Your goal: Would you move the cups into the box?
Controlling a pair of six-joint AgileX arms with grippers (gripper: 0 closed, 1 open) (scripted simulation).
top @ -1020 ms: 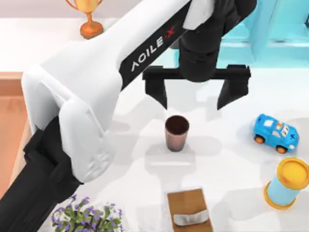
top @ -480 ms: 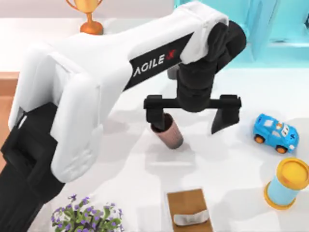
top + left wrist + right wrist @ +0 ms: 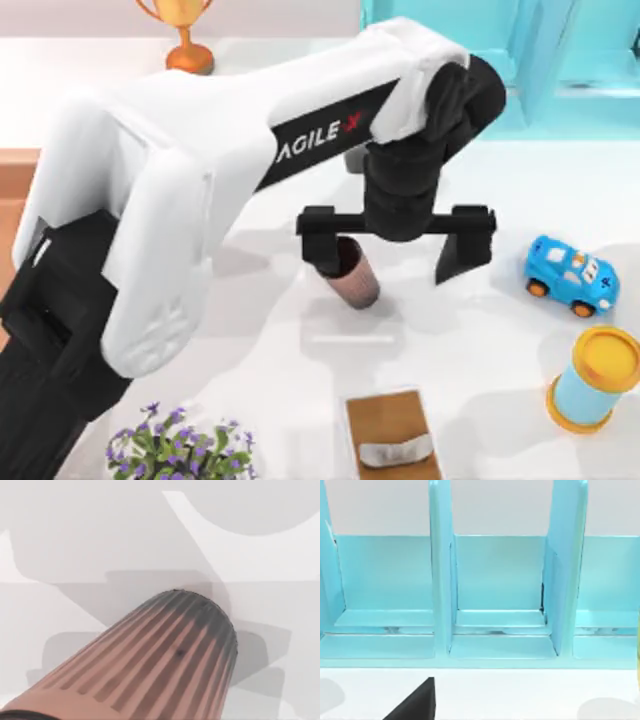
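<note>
One ribbed brown cup (image 3: 355, 279), tilted at frame centre on the surface (image 3: 480, 340), one finger of my left gripper (image 3: 396, 245) touching its rim; fingers apart, ungrasped. Boxing outstanding.

Bright even light; soft grey shadows on white table (image 3: 500, 350), no glare
</note>
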